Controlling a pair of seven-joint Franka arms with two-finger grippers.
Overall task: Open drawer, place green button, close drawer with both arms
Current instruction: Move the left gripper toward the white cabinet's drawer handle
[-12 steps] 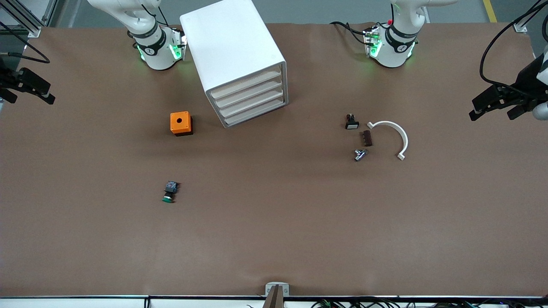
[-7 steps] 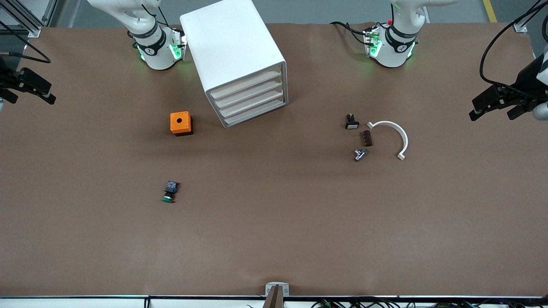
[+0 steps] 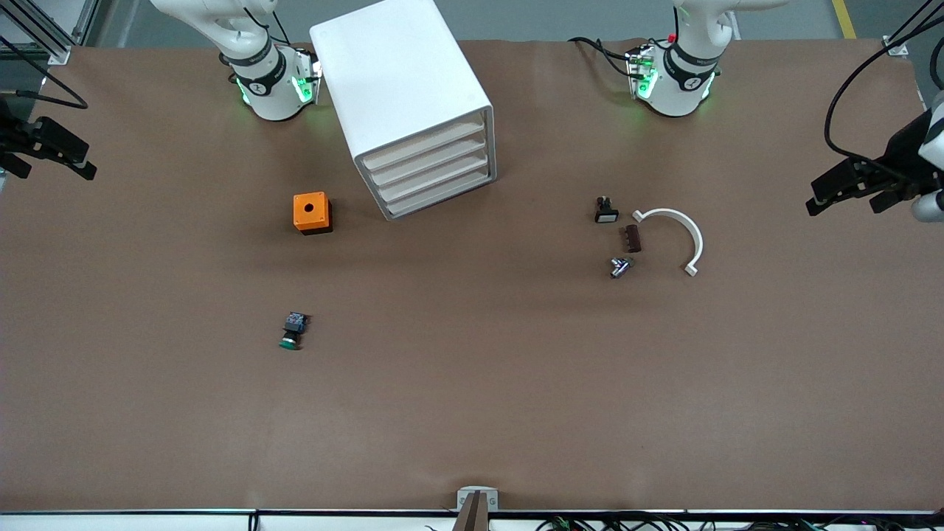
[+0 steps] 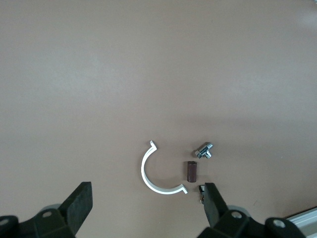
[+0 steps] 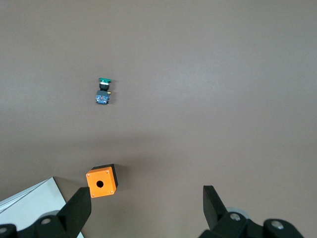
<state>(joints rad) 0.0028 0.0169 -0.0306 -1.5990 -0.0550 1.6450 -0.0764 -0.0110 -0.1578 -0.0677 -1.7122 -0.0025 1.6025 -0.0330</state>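
Drawer (image 3: pixel 441 196), the lowest of four shut fronts in the white cabinet (image 3: pixel 402 81), sits at upper center of the front view, its face angled toward the lower right of the frame.

At the far left edge, upper part of the frame, the right pincer (image 3: pixel 55 151) hangs above the counter (image 3: pixel 472 413) at the right arm's end; only the black hand shows there, pointing down and to the right in the frame. Its fingers (image 5: pixel 75 212) stand wide apart with nothing between them. The right arm's base (image 3: pixel 269 81) is at the upper left, beside the cabinet.

Just lower left of the cabinet stands the orange box (image 3: pixel 312 212) with a round hole in its top. Lower still, left of center, the button (image 3: pixel 293 331) lies on its side on the bare counter, green cap toward the front camera, well apart from the box and from both pincers.

Right of center a small cluster lies together: a black button with a white face (image 3: pixel 605 211), a small brown block (image 3: pixel 633 238), a little metal fitting (image 3: pixel 620 266) and a white curved clip (image 3: pixel 678 234).

The left arm's base (image 3: pixel 675 81) is at the upper right. At the far right edge the left pincer (image 3: pixel 848 188) hangs above the counter at the left arm's end, black hand stretched toward the left of the frame and slightly downward, cable looping above it. Its fingers (image 4: pixel 79 206) are spread wide and empty.
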